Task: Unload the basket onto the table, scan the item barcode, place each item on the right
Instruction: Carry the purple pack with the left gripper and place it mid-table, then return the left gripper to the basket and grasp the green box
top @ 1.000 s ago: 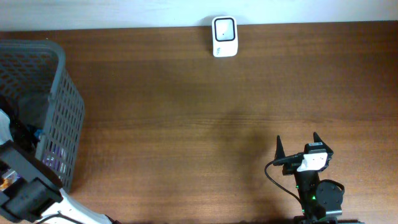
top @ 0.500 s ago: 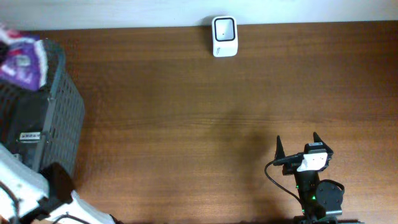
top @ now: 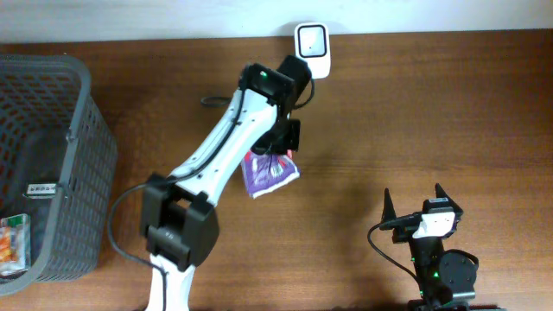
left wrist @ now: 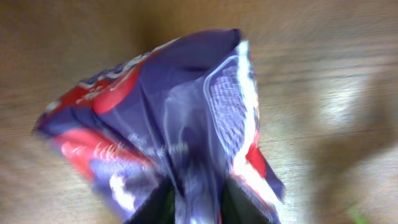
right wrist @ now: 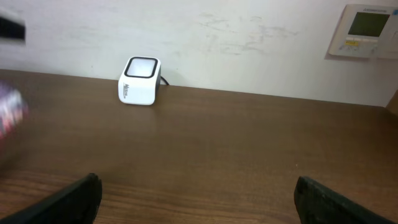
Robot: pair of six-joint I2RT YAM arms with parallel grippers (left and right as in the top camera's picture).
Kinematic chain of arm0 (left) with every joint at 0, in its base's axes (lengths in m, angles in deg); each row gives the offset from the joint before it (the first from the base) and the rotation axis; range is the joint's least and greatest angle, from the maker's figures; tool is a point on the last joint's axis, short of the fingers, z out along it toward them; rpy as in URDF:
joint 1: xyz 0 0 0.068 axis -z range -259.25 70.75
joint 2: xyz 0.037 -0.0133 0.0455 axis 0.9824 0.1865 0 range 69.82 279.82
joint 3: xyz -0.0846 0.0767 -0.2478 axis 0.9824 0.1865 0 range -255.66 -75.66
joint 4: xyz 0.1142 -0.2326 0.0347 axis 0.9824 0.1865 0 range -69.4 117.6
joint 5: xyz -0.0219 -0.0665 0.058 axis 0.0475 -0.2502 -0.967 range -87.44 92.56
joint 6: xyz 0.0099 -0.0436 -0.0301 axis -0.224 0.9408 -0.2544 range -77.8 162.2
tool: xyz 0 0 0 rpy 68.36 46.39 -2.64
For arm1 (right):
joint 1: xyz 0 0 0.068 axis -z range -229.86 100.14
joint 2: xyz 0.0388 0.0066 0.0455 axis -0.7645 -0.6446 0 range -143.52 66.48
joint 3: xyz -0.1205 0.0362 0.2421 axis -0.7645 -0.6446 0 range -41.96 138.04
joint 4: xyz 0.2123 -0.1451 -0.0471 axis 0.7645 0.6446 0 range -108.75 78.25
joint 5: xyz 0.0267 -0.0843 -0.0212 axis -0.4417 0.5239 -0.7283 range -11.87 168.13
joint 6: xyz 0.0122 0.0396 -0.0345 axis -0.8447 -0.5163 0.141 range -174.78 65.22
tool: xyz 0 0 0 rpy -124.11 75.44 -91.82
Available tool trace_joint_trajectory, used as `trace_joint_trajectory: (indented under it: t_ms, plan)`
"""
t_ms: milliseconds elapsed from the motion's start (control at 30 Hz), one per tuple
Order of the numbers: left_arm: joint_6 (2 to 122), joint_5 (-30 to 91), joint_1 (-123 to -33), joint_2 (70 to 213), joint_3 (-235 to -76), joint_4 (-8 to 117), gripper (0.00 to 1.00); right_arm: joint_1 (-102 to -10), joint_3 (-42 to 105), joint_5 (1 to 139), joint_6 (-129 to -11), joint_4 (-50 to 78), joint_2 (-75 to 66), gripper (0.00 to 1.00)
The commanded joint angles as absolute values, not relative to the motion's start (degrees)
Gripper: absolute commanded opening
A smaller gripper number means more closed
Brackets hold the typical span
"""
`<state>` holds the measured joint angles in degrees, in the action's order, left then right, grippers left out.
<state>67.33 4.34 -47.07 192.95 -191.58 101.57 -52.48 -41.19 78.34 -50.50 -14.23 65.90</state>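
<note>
So the left pincer (left wrist: 194,208) is clamped on one end of a crinkly purple plastic snack bag (left wrist: 161,118). The bag is held over the middle of the brown wooden bench (top: 415,112), near the small white box scanner (top: 311,50) sitting right at the back edge. The right pincer (top: 413,204) sits by the front edge with its fingers wide apart. There's a grey plastic mesh basket (top: 86,147) at the left edge.
</note>
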Motion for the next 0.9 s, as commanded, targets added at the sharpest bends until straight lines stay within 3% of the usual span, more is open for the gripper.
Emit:
trace_joint_trajectory:
  t_ms: [0,33,67,100,133,167,233,500,600,667,733,767,800,833,867]
  plan:
    - [66.49,7.90,-47.26,193.97,-191.75,101.64,0.56,-52.85,-41.65,78.84,-51.14,-14.04,66.27,0.99]
    - [62.89,7.66,-47.94,193.97,-195.58,103.58,0.89,-52.85,-41.65,78.84,-51.14,-14.04,66.27,0.99]
    - [62.43,7.66,-48.42,193.97,-198.60,105.44,0.89,-52.85,-41.65,78.84,-51.14,-14.04,66.27,0.98]
    - [62.41,7.66,-49.43,193.97,-202.46,108.04,0.77,-52.85,-41.65,78.84,-51.14,-14.04,66.27,0.98]
    - [62.43,7.70,-50.26,193.97,-204.28,110.09,0.55,-52.85,-41.65,78.84,-51.14,-14.04,66.27,0.99]
    - [62.43,7.68,-50.56,194.00,-204.19,111.60,0.25,-52.85,-41.65,78.84,-51.14,-14.04,66.27,0.98]
    - [62.43,7.70,-49.73,195.11,-200.59,111.06,0.03,-52.85,-41.65,78.84,-51.14,-14.04,66.27,0.98]
    - [65.93,7.70,-46.50,196.44,-175.47,88.50,0.00,-52.85,-41.65,78.84,-51.14,-14.04,66.27,0.98]
    - [64.53,7.70,-49.01,196.23,-188.24,96.83,0.00,-52.85,-41.65,78.84,-51.14,-14.04,66.27,0.98]
    - [62.78,7.03,-53.21,196.23,-210.55,109.33,0.00,-52.85,-41.65,78.84,-51.14,-14.04,66.27,0.98]
    - [60.46,5.06,-58.74,196.23,-232.87,117.39,0.17,-52.85,-41.65,78.84,-51.14,-14.04,66.27,0.98]
    - [57.71,5.13,-61.60,195.64,-241.00,117.33,0.33,-52.85,-41.65,78.84,-51.14,-14.04,66.27,0.98]
    - [56.81,5.10,-64.68,194.24,-246.90,117.33,0.54,-52.85,-41.65,78.84,-51.14,-14.04,66.27,0.98]
    - [55.30,4.47,-67.48,192.51,-250.44,117.33,0.60,-52.85,-41.65,78.84,-51.14,-14.04,66.27,0.98]
    - [55.35,1.89,-72.62,189.43,-252.54,117.33,0.57,-52.85,-41.65,78.84,-51.14,-14.04,66.27,0.98]
